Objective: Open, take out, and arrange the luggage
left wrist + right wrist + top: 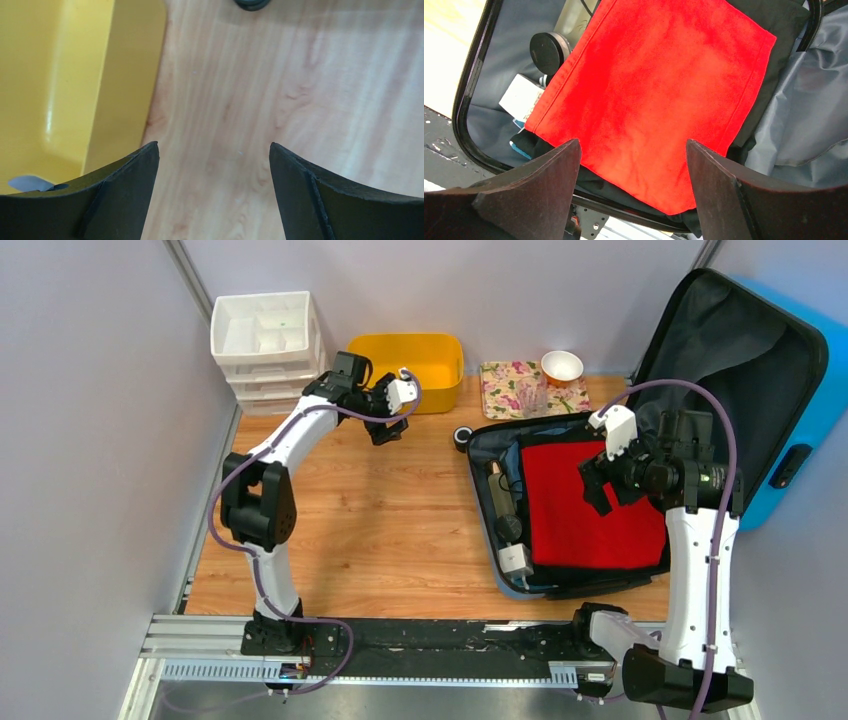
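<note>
The blue luggage (805, 390) lies open at the right of the table, its lid leaning back against the wall with the dark lining showing. A folded red cloth (580, 505) lies on black clothing in the lower half. A black round cap (549, 47) and a white box (521, 95) sit along its left side. My right gripper (603, 492) hovers open over the red cloth (659, 85), nothing between its fingers (559, 175). My left gripper (388, 427) is open above bare wood, just in front of the yellow tub (60, 85).
A white drawer unit (265, 345) stands at the back left, the yellow tub (412, 365) beside it. A floral tray (510, 390) with a white bowl (562, 367) sits behind the suitcase. A black roll stands on the table at its far left corner. Grey walls close in on both sides.
</note>
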`<state>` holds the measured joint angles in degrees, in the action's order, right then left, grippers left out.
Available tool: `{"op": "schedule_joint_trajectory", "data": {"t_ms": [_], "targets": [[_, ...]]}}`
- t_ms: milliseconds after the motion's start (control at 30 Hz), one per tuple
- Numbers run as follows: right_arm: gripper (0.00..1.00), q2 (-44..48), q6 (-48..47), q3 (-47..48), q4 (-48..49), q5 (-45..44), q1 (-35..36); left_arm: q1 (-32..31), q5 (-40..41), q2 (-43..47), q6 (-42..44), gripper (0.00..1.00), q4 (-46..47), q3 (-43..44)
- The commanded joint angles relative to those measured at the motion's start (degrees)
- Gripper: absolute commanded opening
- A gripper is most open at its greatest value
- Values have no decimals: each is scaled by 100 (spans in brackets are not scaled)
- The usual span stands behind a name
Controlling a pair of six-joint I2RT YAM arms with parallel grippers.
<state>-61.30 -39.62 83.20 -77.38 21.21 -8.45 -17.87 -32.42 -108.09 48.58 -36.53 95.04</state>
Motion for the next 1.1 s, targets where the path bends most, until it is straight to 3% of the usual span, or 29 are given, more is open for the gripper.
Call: {"op": "schedule_joint_trajectory", "data": {"t_ms": [0,267,467,600,867,1067], "targets": [[81,258,25,-137,-576,147,-8,11,131,-562,398,89,1068,471],[81,320,-196,-339,-831,217,-8,11,535,-1249,600,89,2360,621],[81,303,-319,-480,-849,129,-8,73,-44,-1188,557,88,2756,524],[81,294,-327,-541,-822,111,-8,134,-378,-1301,302,88,2528,1015],[81,162,-248,-585,-770,208,-8,345,-176,-2242,486,88,2178,2026],[81,136,-275,-682,-690,138,-8,407,-422,-2453,574,88,2028,1939]]}}
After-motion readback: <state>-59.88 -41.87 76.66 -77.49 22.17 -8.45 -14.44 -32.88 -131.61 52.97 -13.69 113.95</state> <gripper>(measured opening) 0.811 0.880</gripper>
